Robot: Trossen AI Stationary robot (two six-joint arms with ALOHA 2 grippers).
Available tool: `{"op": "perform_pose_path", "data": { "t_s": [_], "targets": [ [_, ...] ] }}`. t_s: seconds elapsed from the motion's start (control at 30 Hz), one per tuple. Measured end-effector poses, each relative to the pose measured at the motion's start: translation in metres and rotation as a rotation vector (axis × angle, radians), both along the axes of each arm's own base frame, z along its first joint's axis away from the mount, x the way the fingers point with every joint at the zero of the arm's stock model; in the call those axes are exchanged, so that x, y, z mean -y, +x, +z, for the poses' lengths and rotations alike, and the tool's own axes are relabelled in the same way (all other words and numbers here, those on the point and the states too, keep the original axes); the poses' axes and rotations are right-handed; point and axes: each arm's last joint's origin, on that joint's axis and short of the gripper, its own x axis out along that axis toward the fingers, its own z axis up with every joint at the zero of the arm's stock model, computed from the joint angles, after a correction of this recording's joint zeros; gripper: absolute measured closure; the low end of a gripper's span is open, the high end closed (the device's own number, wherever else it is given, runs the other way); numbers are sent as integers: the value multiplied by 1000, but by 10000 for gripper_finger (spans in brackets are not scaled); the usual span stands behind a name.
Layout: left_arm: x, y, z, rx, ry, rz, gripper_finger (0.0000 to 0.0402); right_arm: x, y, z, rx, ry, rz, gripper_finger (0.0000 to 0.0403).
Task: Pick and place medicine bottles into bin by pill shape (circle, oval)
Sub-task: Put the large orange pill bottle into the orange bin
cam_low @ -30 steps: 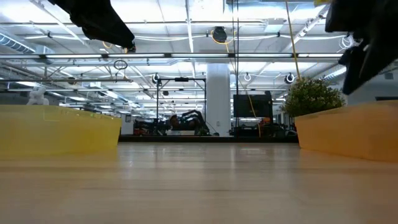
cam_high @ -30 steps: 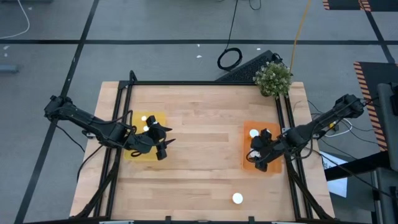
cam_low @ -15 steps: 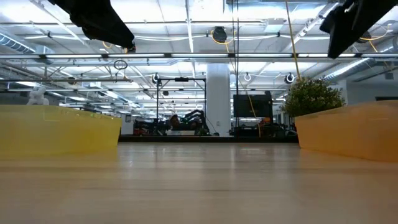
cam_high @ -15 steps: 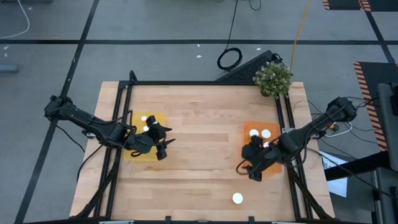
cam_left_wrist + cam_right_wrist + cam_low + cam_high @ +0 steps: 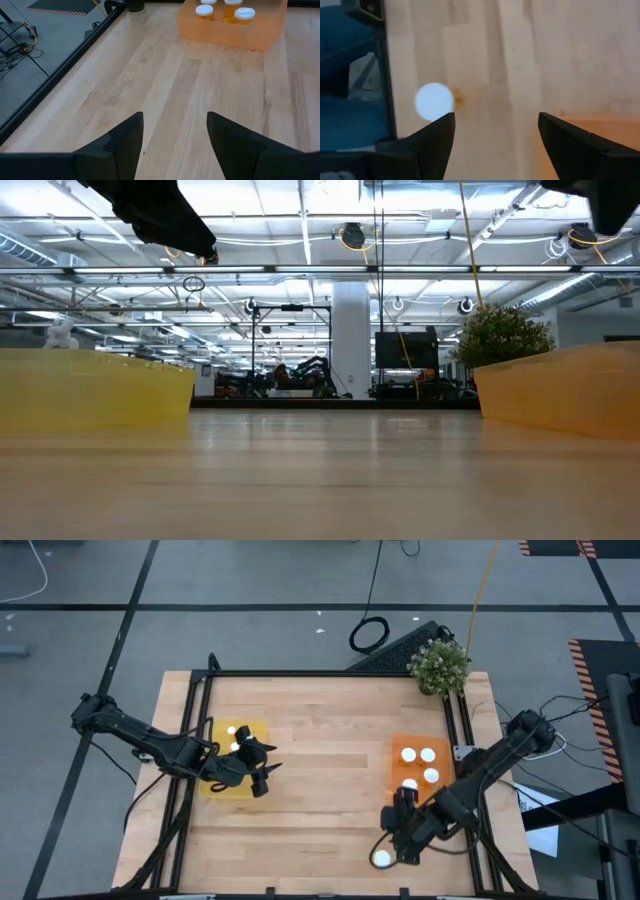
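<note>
While one bottle (image 5: 382, 859) stands alone on the desk (image 5: 320, 750) near its front edge, the sorting looks nearly done: the orange bin (image 5: 399, 772) holds four bottles, the yellow bin (image 5: 252, 729) at least two. The right gripper (image 5: 402, 845) hangs just beside the loose bottle, fingers spread and empty. The left gripper (image 5: 262, 772) waits by the yellow bin, fingers apart.

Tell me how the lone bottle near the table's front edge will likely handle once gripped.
The lone bottle stands upright with its white cap up, so it probably tips if nudged off-centre. Being a small plastic cylinder, it is likely light and rigid, and would roll once toppled. The right gripper is open beside it.
</note>
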Motion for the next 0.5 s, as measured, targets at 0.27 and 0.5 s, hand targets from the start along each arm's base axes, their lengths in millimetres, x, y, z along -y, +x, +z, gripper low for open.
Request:
{"op": "perform_pose_path", "data": {
  "t_s": [0.27, 0.5],
  "targets": [
    [0, 0, 0, 1, -1, 1, 179, -25, 5, -9, -48, 24, 5, 122],
    [0, 0, 0, 1, 4, -4, 179, -45, 21, -23, -45, 104, 83, 121]
  ]
}}
